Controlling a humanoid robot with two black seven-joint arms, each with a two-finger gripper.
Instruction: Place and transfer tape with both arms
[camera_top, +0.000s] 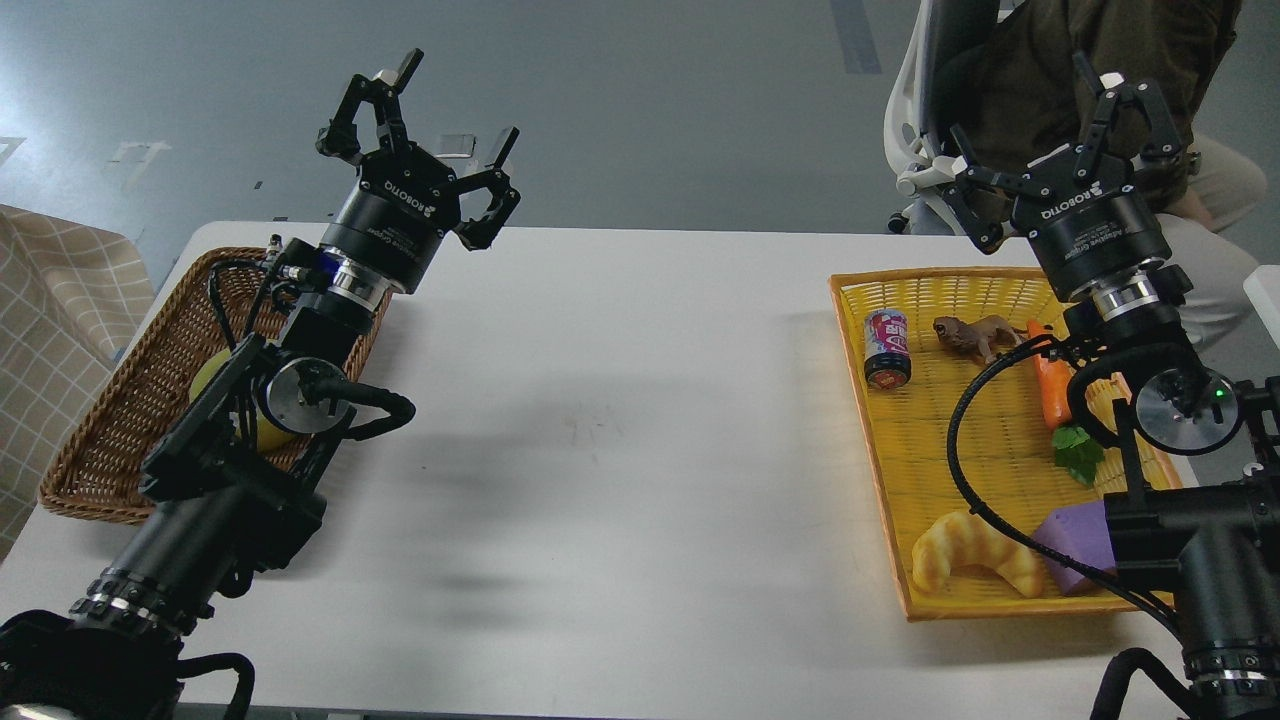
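The tape (207, 384) shows only as a yellow rounded patch in the brown wicker basket (120, 430) at the table's left; my left arm hides most of it. My left gripper (440, 120) is raised above the basket's far right corner, fingers spread open, holding nothing. My right gripper (1050, 130) is raised above the far edge of the yellow tray (880, 440) at the right, fingers spread open and empty. Neither gripper touches the tape.
The yellow tray holds a small can (887, 348), a brown toy animal (975, 335), a carrot (1052, 390), a green leaf (1077, 452), a golden croissant toy (975, 565) and a purple block (1080, 545). A seated person (1120, 60) is behind the table's far right.
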